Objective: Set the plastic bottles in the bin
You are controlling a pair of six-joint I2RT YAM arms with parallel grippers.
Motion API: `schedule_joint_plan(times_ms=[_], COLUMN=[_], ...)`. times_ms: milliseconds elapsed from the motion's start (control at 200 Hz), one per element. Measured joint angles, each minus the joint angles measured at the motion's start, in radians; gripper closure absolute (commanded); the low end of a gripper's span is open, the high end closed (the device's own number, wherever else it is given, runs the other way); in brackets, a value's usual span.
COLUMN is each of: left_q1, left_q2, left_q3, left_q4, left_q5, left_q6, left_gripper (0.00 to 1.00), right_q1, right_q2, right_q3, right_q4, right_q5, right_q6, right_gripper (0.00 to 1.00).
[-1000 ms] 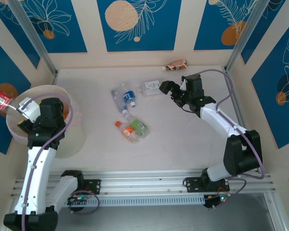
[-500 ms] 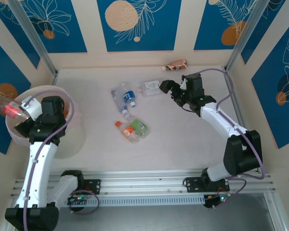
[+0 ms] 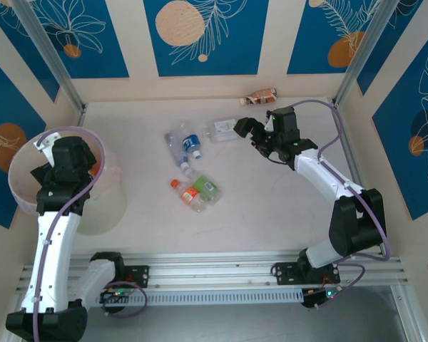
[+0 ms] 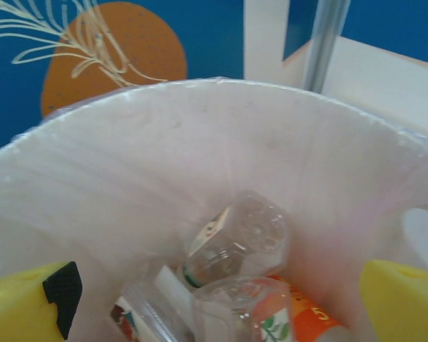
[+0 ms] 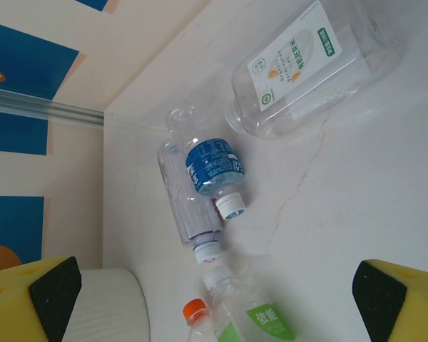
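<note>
Overlapping bottles half-buried in bin

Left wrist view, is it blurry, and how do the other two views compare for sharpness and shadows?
Left wrist: soft focus, the bottles in the bin look hazy. Right wrist: sharp, labels crisp, faint shadows on the table. Top external: even light, weak shadows.
</note>
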Motion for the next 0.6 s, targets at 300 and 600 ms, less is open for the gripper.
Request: schedule_joint_plan(times_ms=[300,600], left_q1=[0.019,0.024], left_q2=[0.046,-0.058], left_q3=[0.0,-0.01], left_q4=[0.023,0.14], left_q5=[0.219,0.528], left_q6=[-0.03,-0.054], left_gripper=[0.0,0.0], right_q1=[0.0,0.0], right_q2=[0.0,0.0], right_q3=[0.0,0.0], right_q4=[-0.029,-0.032], right_q5=[0.018,0.028], right_q6=[-0.002,-0.016], right_gripper=[0.0,0.0])
